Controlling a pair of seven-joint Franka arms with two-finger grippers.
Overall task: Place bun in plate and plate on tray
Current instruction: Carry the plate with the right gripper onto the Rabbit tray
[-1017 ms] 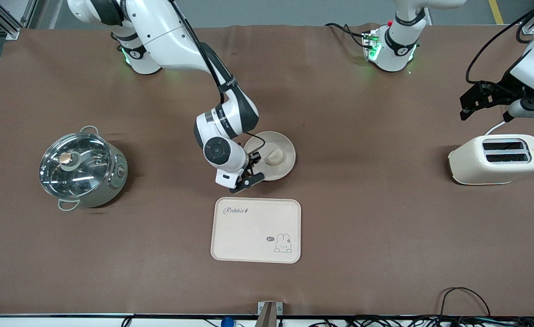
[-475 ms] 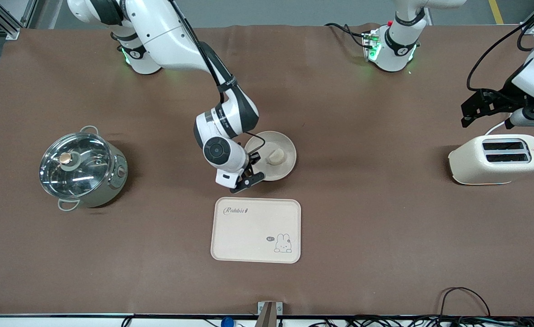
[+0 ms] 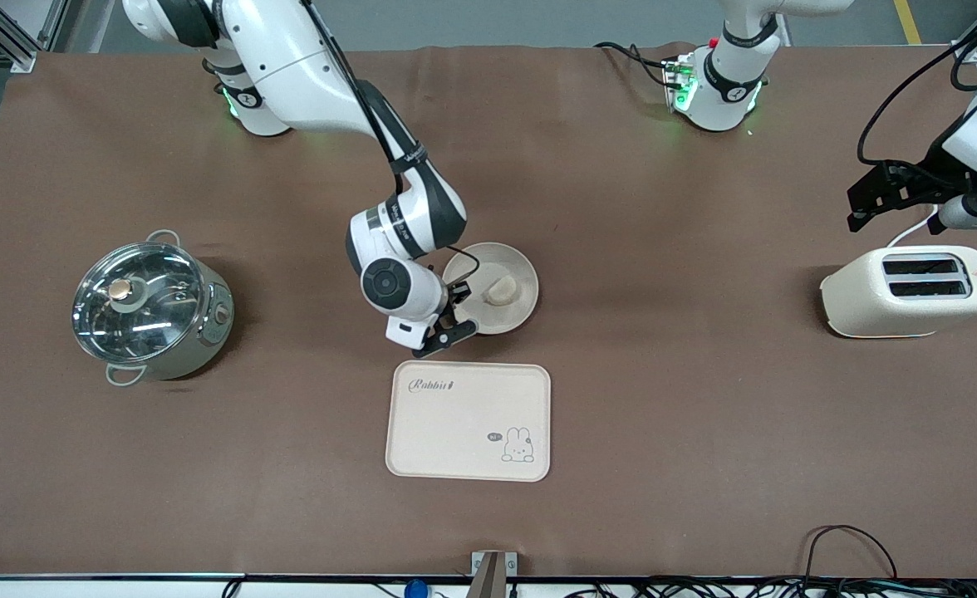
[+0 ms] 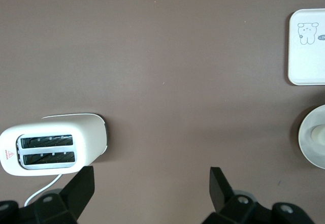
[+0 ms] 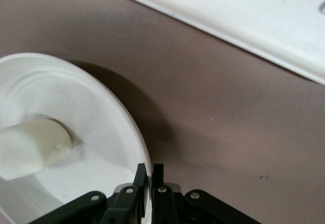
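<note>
The round cream plate (image 3: 518,309) lies in the middle of the table with the off-white bun (image 3: 501,290) in it. My right gripper (image 3: 454,314) is shut on the plate's rim at the side toward the right arm's end. In the right wrist view the fingers (image 5: 154,173) pinch the rim of the plate (image 5: 101,107), one inside and one outside, with the bun (image 5: 30,148) close by. The rectangular "Rabbit" tray (image 3: 455,432) lies just nearer the front camera than the plate. My left gripper (image 3: 864,199) waits open in the air above the toaster.
A cream toaster (image 3: 908,291) stands at the left arm's end of the table. A steel pot with a glass lid (image 3: 149,309) stands at the right arm's end. In the left wrist view the toaster (image 4: 53,148) and a corner of the tray (image 4: 307,46) show.
My right gripper closed on the plate's rim, then shifted slightly toward the right arm's end, taking plate and bun along. The left gripper drifted a little toward the table's end.
</note>
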